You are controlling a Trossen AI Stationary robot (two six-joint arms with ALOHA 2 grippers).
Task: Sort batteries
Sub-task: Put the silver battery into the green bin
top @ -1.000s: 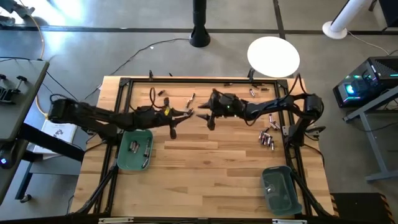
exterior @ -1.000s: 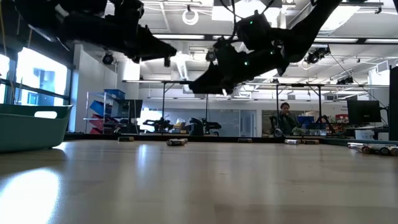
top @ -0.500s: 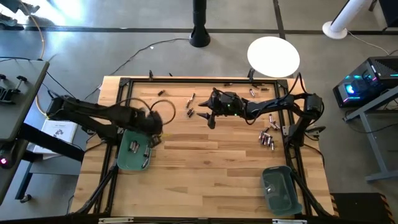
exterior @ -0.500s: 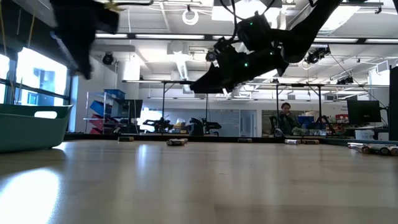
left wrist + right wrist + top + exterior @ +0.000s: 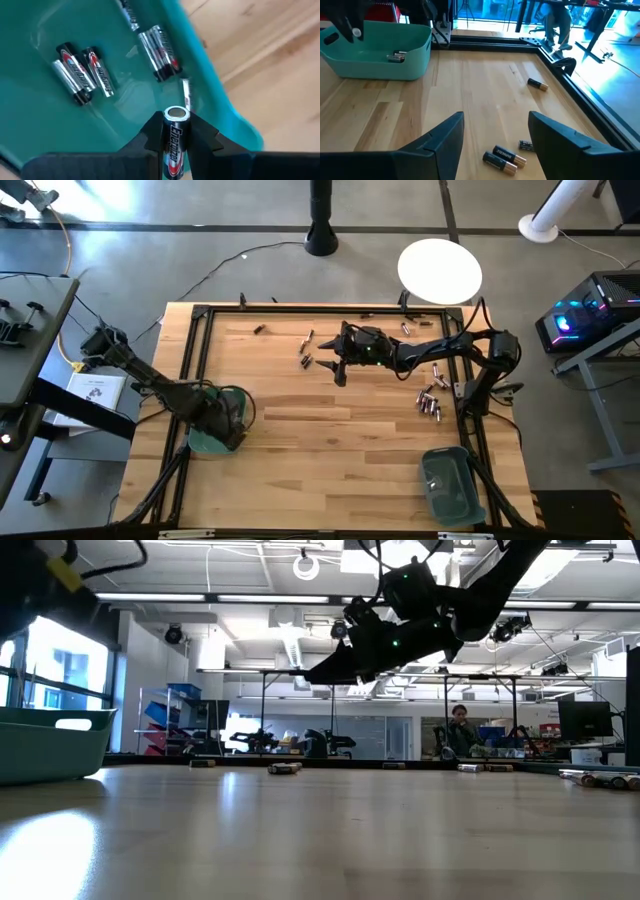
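Seen from above: left gripper (image 5: 228,420) moving over the left teal bin (image 5: 203,442), at about eight o'clock on the wooden table (image 5: 330,460); fingers and load hidden there by the arm's own bulk. Shown only by the left wrist view: fingers (image 5: 150,135) pinched narrow on one silver battery (image 5: 173,137), held end-on above the bin's floor, with three more silver cells (image 5: 82,72) lying in a group and a pair (image 5: 160,52) near the bin wall (image 5: 200,65).

Right gripper (image 5: 337,366) raised near twelve o'clock of the table, just beside a small cluster of loose batteries (image 5: 305,352) at its nine o'clock. Spread wide, per the right wrist view: fingers (image 5: 445,142) well apart, nothing between, two coppery cells (image 5: 503,156) lying together on the wood below, a single one (image 5: 538,84) farther off near the black frame rail. Also from that wrist: the left bin (image 5: 380,50) across the table with a battery visible inside.

Overhead only: a further heap of batteries (image 5: 430,400) at three o'clock by the right rail, a second teal bin (image 5: 452,483) at five o'clock.

Low view: right gripper (image 5: 335,668) hanging clear above the tabletop, a few cells (image 5: 284,768) on the far edge, bin rim (image 5: 50,740) at nine o'clock, a person (image 5: 460,730) in the room beyond.
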